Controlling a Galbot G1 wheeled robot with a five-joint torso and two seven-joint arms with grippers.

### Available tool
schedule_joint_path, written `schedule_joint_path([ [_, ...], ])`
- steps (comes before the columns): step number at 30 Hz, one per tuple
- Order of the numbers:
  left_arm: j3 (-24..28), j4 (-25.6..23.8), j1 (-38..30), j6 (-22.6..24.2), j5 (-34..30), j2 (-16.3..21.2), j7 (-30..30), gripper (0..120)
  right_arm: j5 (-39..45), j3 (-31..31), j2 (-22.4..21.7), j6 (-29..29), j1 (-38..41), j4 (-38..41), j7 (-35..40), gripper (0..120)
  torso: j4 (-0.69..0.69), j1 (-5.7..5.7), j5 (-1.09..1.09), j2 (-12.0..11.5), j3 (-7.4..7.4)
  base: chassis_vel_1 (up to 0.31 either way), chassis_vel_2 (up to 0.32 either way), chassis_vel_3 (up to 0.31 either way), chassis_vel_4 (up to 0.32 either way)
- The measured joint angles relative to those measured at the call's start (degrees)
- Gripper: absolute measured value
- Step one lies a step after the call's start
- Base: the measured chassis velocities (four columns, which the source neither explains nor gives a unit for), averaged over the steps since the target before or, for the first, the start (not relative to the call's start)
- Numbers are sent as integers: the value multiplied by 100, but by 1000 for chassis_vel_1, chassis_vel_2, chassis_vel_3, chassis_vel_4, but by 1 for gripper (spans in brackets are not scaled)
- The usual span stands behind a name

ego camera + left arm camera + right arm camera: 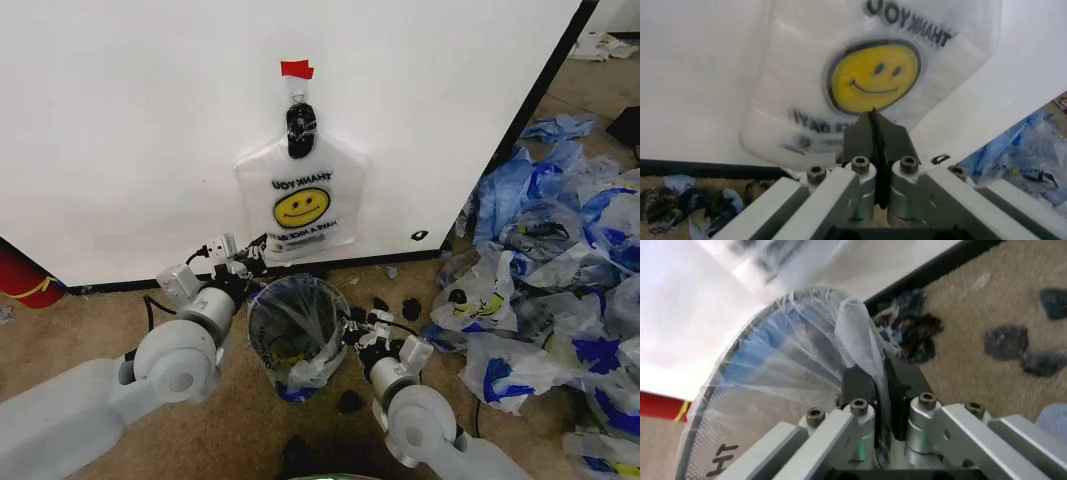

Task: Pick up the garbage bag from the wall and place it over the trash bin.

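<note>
**Smiley bag on wall, lined bin below**

Head view: the garbage bag (301,195) hangs vertically from a hook on the white wall (130,120), above the trash bin (297,330) on brown carpet (100,330).

Left wrist view: left gripper (875,127), fingers closed on a thin black scrap, near the bag.

Right wrist view: right gripper (875,385) pinches the bin's plastic liner (853,335).

A translucent white garbage bag (300,195) shows a yellow smiley face and black "THANK YOU" lettering, read in reverse, against a white wall (120,120) under a strip of red tape (296,69). The black wire-mesh trash bin (262,330) wears clear plastic streaked with blue. White-and-blue bags (560,270) litter the tan carpet (90,330); a red cylinder (22,277) bears a yellow band.
</note>
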Motion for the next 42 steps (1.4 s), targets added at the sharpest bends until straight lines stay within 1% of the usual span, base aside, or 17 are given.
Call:
schedule_joint_path([
  [5,-164,-4,254,11,98,-5,46,0,-64,-37,13,-49,-33,-53,-30,0,1,0,0,0,0,0,0,0,0],
  [7,-270,-26,386,15,130,-3,59,0,-22,-39,17,-176,-39,-23,84,0,0,0,-1,0,0,0,0,0,0],
  [9,-417,-44,535,28,161,8,76,0,-38,-66,28,-213,-33,-66,157,8,1,0,0,0,0,0,0,0,0],
  [10,-417,-44,535,28,161,8,76,0,-38,-66,28,-213,-33,-66,157,8,1,0,0,0,0,0,0,0,0],
  [11,-493,-46,614,30,179,15,91,0,-74,-84,38,-210,-31,-103,189,12,1,0,0,0,0,0,0,0,0],
  [17,-868,-63,1061,33,277,58,206,0,-199,-151,84,-236,-21,-211,356,36,2,0,0,0,0,0,0,0,0],
  [18,-868,-63,1061,33,277,58,206,0,-199,-151,84,-236,-21,-211,356,36,2,0,0,0,0,0,0,0,0],
  [19,-888,-63,1092,33,289,59,212,0,-207,-156,76,-238,-21,-212,369,40,2,0,0,0,0,0,0,0,0],
  [24,-913,-73,1126,31,308,54,229,0,-247,-130,-82,-249,-28,-172,428,62,1,0,0,0,0,0,0,0,0],
  [26,-913,-72,1126,31,309,49,230,0,-247,-121,-109,-249,-34,-159,429,65,1,0,0,0,0,0,0,0,0],
  [32,-1037,-87,1277,31,364,11,255,0,-528,28,-350,-207,-208,27,170,91,1,0,1,0,0,0,0,0,0],
  [33,-1037,-87,1277,31,364,11,255,0,-528,28,-350,-207,-208,27,170,91,1,0,1,0,0,0,0,0,0],
  [34,-1090,-99,1347,34,387,9,268,0,-637,40,-401,-181,-242,70,115,96,1,0,0,0,0,0,0,0,0],
  [36,-1305,-165,1608,41,448,14,291,0,-726,60,-508,-211,-288,183,89,99,0,0,0,0,0,0,0,0,0],
  [38,-1515,-225,1854,51,482,30,330,0,-727,67,-600,-240,-322,293,71,100,4,0,0,0,0,0,0,0,0],
  [40,-1685,-268,2041,55,515,52,365,0,-690,85,-671,-290,-366,414,80,100,0,0,-1,0,-1,0,0,0,0],
  [42,-1748,-290,2138,55,532,65,373,0,-664,79,-688,-316,-365,446,108,100,0,0,-1,0,-1,0,0,0,0],
])
